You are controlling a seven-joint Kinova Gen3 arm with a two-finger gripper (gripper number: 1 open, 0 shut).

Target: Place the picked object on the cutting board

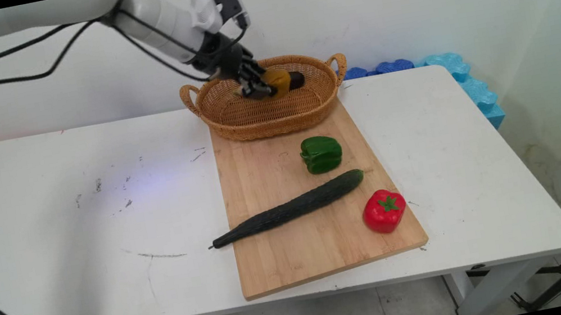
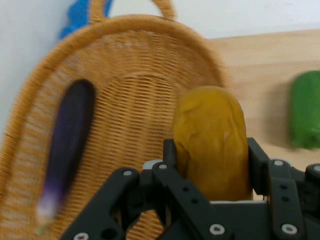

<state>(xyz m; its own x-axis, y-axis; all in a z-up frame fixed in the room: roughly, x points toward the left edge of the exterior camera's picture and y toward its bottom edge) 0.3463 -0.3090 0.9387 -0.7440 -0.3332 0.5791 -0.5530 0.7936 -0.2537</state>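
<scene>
Jaws of the gripper [image 2: 210, 155] closed on a yellow-brown potato-like piece [image 2: 211, 140], held over the wicker basket [image 1: 246, 120]. Purple eggplant [image 2: 70, 140] lies inside the basket, apart from the held piece. At 6 o'clock from the basket, a wooden cutting board [image 1: 286, 259] on the white table [image 1: 68, 216] carries a green pepper [image 1: 321, 154], a cucumber [image 1: 289, 208] and a red pepper [image 1: 384, 211].

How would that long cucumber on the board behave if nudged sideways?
The cucumber looks round and slender, so it would probably roll across the flat cutting board. Its thin tip overhangs the board's left edge, so it might pivot or drop off there. It seems stiff.
</scene>
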